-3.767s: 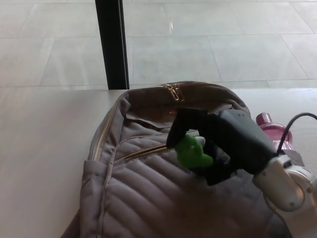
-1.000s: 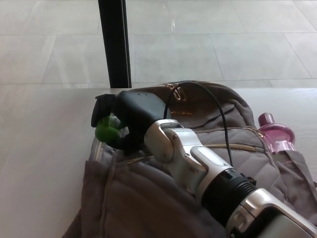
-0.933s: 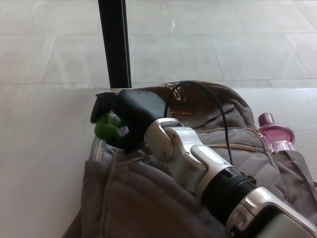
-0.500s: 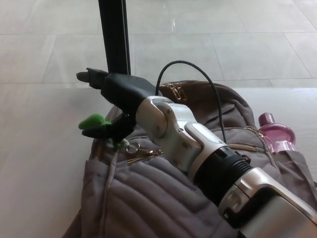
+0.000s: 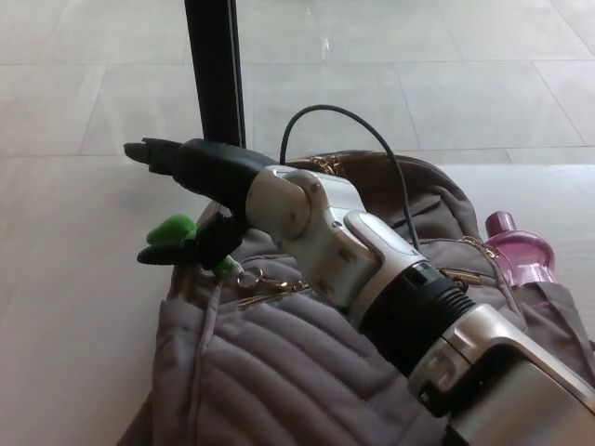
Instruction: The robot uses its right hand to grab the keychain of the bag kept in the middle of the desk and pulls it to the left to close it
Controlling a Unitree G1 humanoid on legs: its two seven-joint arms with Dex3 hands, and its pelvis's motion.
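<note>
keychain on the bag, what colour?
Bright green keychain; only the head view shows it, at the bag's left edge by the right hand.

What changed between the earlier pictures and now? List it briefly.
The right hand carried the green keychain across the bag to the robot's left, as far as the bag's left edge. It then spread its fingers, and the keychain now appears released beside the lower finger. The bag and the pink bottle stayed put.

A single head camera looks forward and down, close over the bag (image 5: pixel 279 372) on the tabletop (image 5: pixel 74 279), with the tiled floor (image 5: pixel 418 84) beyond its far edge
</note>
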